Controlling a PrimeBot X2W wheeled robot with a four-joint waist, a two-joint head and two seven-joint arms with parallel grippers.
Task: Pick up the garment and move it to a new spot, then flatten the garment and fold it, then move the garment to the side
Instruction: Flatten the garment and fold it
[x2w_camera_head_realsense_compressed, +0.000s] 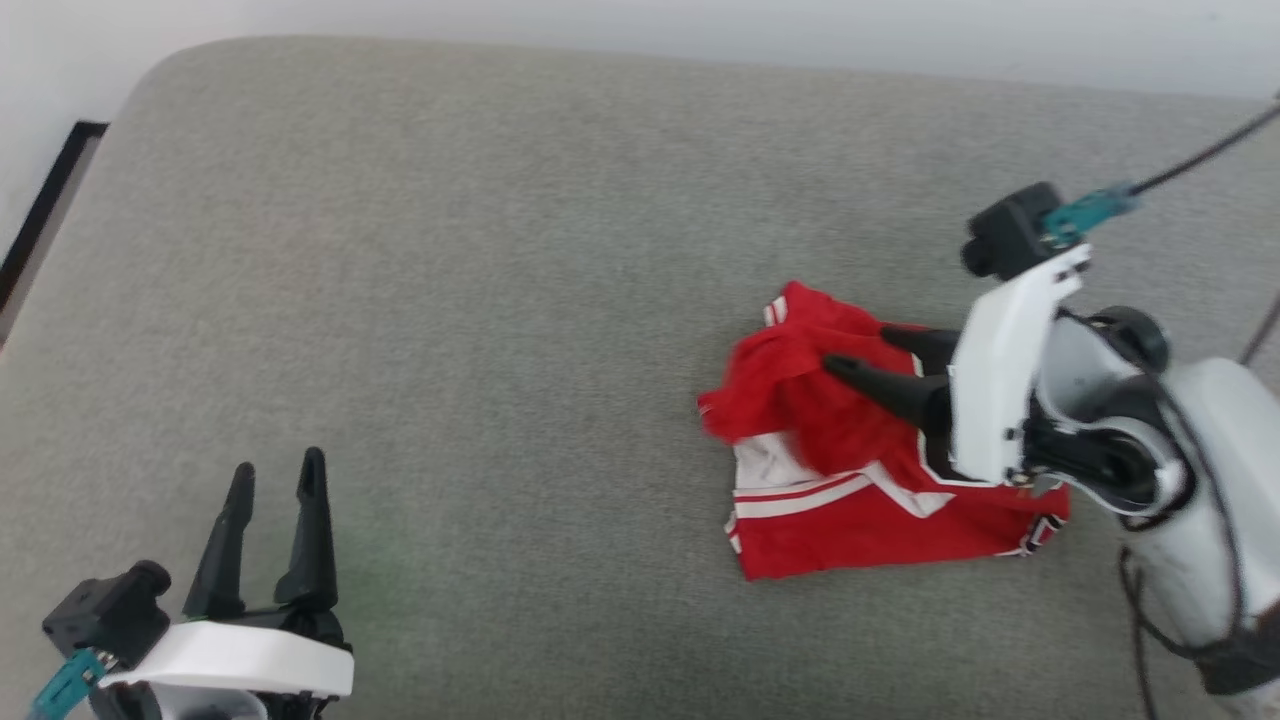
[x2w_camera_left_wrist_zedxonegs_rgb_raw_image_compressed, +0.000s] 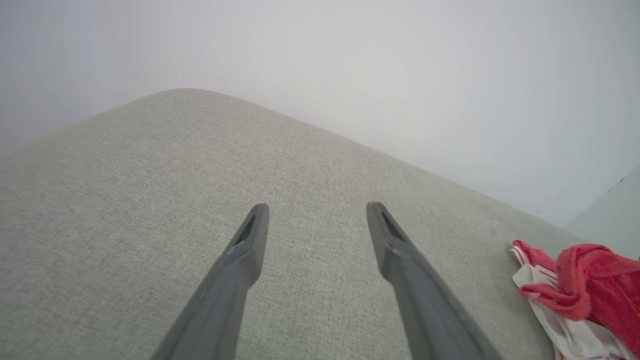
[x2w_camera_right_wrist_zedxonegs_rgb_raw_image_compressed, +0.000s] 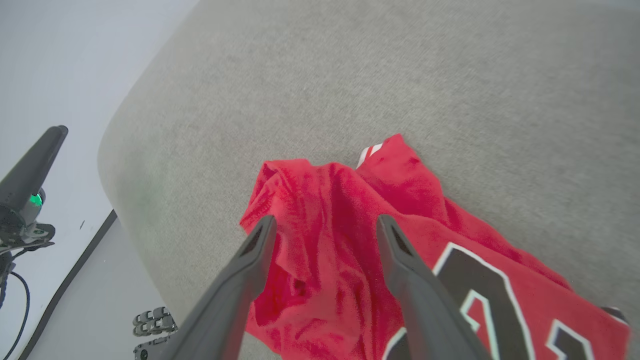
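Grey upholstered surface, pale wall behind. Garment lies bunched on its right half, numerals up. Right pincer is spread wide astride the garment's raised fold, gripping nothing. Left pincer is wide, well left of the garment. The scene fits pre-lift or just-dropped. Any grasp should take a trimmed edge, not the mound.

Looks like a bare indoor room, home or test space unclear: broad grey fabric cushion with a rounded corner, before a plain white wall, dark skirting strip beside pale floor.
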